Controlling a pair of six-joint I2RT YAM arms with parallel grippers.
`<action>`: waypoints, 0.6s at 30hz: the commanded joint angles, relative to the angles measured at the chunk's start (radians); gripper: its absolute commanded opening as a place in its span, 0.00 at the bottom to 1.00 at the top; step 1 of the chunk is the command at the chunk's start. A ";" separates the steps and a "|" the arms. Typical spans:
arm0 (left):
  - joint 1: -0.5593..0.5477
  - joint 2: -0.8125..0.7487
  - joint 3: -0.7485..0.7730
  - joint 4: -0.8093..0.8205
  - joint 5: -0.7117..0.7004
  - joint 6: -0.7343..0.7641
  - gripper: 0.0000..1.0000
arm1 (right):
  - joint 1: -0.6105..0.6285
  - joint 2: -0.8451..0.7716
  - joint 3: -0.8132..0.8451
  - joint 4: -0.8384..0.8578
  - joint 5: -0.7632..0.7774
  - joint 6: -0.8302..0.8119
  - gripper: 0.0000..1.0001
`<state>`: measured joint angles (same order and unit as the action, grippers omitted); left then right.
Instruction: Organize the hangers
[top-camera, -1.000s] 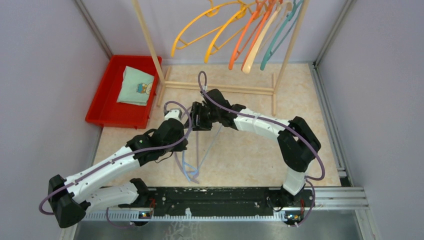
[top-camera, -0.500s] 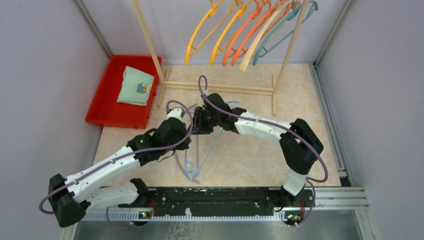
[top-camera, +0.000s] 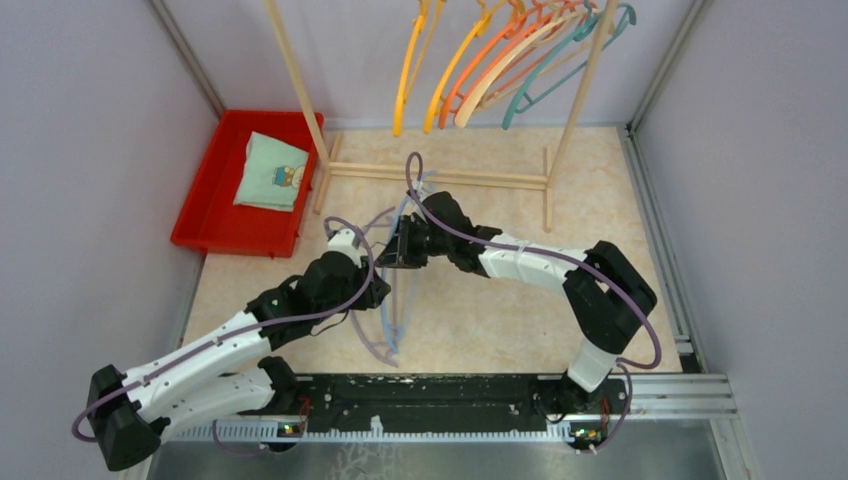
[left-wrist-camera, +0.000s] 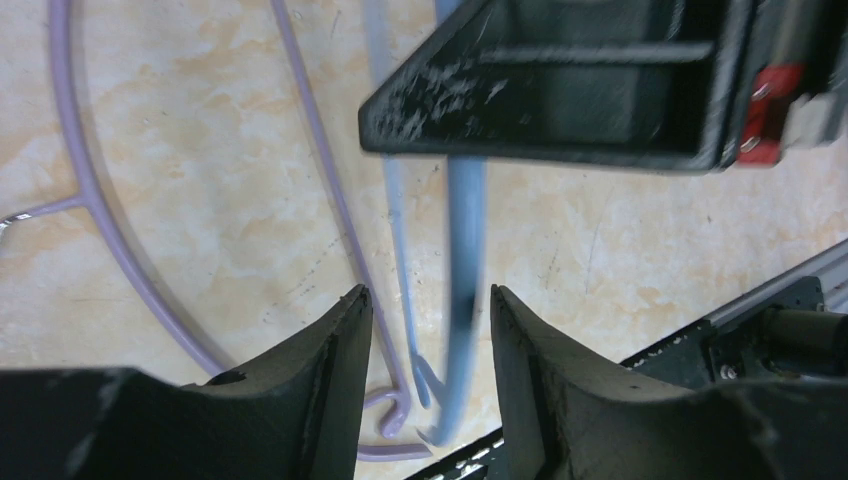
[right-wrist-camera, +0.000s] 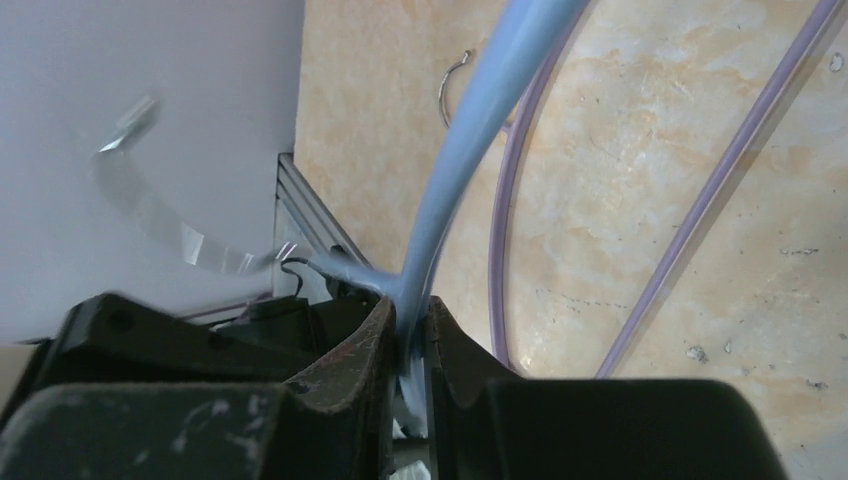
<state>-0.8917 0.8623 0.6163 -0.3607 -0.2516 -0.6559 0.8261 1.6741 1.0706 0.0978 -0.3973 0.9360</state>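
1 light blue hanger (right-wrist-camera: 478, 112), clamped in right pincer (right-wrist-camera: 410, 312), between spread-apart left pincer (left-wrist-camera: 428, 302)

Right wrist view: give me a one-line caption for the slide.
Right gripper shut on the light blue hanger, held above a lavender hanger.

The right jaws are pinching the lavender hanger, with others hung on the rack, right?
No: the right jaws pinch the blue hanger; the lavender hanger lies on the table. The right wrist view shows it.
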 joint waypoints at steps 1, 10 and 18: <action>-0.005 -0.052 -0.073 0.150 0.050 -0.028 0.56 | -0.016 -0.085 0.000 0.212 -0.070 0.016 0.14; -0.005 0.009 -0.065 0.182 0.112 -0.041 0.60 | -0.021 -0.114 0.000 0.241 -0.095 0.036 0.14; -0.005 0.092 -0.049 0.202 0.092 -0.075 0.24 | -0.021 -0.112 0.029 0.281 -0.104 0.125 0.14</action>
<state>-0.8925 0.9199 0.5476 -0.1932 -0.1524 -0.7116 0.8089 1.6192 1.0534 0.2573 -0.4664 0.9993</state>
